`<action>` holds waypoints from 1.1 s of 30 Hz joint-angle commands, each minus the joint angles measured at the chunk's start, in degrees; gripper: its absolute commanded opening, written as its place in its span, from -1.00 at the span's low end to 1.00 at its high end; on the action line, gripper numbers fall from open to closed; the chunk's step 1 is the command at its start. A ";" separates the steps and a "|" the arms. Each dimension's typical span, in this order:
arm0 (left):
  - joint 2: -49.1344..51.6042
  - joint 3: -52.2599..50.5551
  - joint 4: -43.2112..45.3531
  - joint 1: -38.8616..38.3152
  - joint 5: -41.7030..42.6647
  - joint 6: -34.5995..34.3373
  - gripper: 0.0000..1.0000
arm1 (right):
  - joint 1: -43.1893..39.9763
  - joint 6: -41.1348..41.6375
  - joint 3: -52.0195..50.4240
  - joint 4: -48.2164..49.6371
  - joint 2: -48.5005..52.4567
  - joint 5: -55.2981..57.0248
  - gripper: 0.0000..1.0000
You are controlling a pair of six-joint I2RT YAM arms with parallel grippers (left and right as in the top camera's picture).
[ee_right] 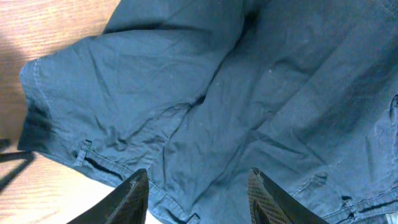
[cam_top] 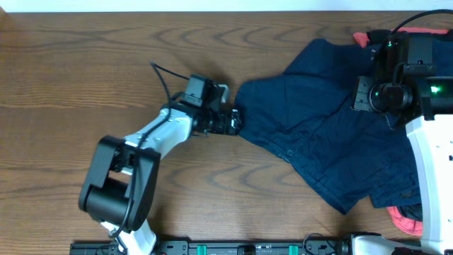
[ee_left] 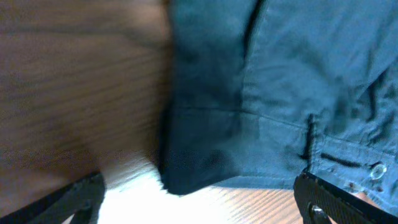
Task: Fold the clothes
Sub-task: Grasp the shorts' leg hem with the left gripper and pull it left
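Observation:
A navy pair of shorts [cam_top: 322, 124] lies spread and rumpled on the right half of the wooden table; it also covers the right part of the left wrist view [ee_left: 280, 93] and fills the right wrist view [ee_right: 236, 99]. My left gripper [cam_top: 237, 120] is open at the shorts' left corner, its fingers either side of that corner [ee_left: 199, 199]. My right gripper [cam_top: 371, 95] is open and hovers above the shorts' upper right part, holding nothing [ee_right: 198, 199]. A coral-red garment [cam_top: 368, 37] peeks out at the top right, and more coral-red [cam_top: 405, 221] at the bottom right.
The wooden table [cam_top: 78, 78] stretches bare to the left. A dark garment [cam_top: 410, 211] lies by the coral-red one at the bottom right, under my right arm [cam_top: 432, 163]. The rail at the table's front edge [cam_top: 233, 248] carries the arm bases.

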 commanded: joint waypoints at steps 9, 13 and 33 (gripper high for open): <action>2.93 0.94 3.43 -5.05 -5.27 -0.63 0.59 | -0.33 0.63 0.59 -0.74 -1.11 0.44 -0.02; 3.06 0.94 3.85 -5.09 -6.47 -0.63 0.06 | -0.33 0.50 0.59 -1.16 -1.11 0.46 -0.02; -14.58 0.96 -4.87 14.93 -18.43 0.50 -0.88 | -0.33 0.50 0.59 -2.36 -1.11 3.63 -0.02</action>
